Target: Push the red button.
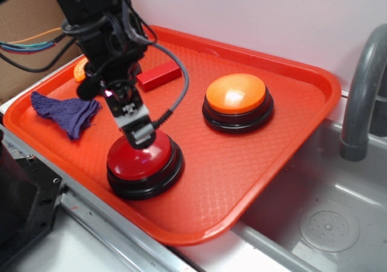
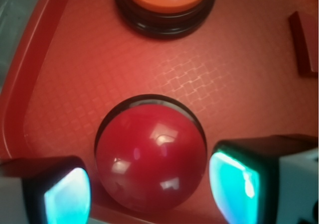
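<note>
Gripper fingers were seen spread wide, straddling the red button at the near edge of the orange tray; its hard, glossy, slippery dome was judged best pressed at the crown, not grasped.

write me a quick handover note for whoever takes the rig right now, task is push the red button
Claw: open, holding nothing, fingers either side of the glossy red dome button on its black base; the exterior view shows its tip at or on the dome.
Layout: red button at the near edge of the orange plastic tray; orange dome button sits farther back.
Done: claw lined up over the right button.
Left: cannot tell if it is pressed; push down, then lift.
</note>
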Tool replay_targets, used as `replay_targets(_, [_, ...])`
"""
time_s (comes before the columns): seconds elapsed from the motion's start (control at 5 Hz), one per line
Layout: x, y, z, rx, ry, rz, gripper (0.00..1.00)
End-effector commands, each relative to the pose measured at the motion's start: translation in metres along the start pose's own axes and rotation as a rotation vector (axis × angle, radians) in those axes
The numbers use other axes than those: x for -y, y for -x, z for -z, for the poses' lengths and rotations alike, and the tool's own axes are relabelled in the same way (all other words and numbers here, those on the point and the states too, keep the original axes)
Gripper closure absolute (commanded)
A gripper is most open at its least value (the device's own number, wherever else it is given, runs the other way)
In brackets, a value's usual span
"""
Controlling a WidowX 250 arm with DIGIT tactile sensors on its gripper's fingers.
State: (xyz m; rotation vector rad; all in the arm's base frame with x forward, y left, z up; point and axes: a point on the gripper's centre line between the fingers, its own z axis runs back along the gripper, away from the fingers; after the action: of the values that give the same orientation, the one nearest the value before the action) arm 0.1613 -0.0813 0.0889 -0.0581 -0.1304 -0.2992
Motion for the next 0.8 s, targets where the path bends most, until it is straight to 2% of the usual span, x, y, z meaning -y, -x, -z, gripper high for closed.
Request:
replay_targets(0.0, [0.002, -0.006, -0.016, 0.046, 0.021, -0.026, 0.0])
replay_targets(0.6, [0.006, -0.011, -0.03, 0.044, 0.006, -0.027, 0.0])
